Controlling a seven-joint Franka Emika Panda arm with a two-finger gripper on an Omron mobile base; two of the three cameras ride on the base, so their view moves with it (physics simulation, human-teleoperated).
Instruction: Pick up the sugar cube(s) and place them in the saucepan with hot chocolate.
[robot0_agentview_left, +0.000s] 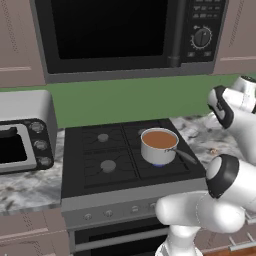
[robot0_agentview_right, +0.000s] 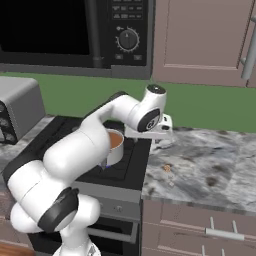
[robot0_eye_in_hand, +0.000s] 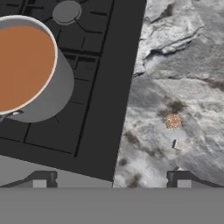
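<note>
The tool (robot0_eye_in_hand: 111, 183) hangs above the seam between the stove (robot0_eye_in_hand: 87, 87) and the marble bench (robot0_eye_in_hand: 183, 65), its jaws spread wide with nothing between them. The saucepan with hot chocolate (robot0_eye_in_hand: 30, 70) stands on the stove's right-hand burner, its handle (robot0_agentview_left: 184, 155) pointing right toward the bench. Right of the stove, on the bench, lie a brownish speckled cube (robot0_eye_in_hand: 173, 121) and, just nearer, a small pale cube (robot0_eye_in_hand: 178, 145); a third pale bit may lie nearer still, too small to tell.

The risks look like these. The cubes are tiny against the spread fingers, so a descent slightly off centre could nudge one away instead of trapping it. The pale one blends into the marble and is easily missed. The two sit close together, so closing on one may knock the other. Carrying leftward, the tool could clip the pan's handle or rim and slop the chocolate.
</note>
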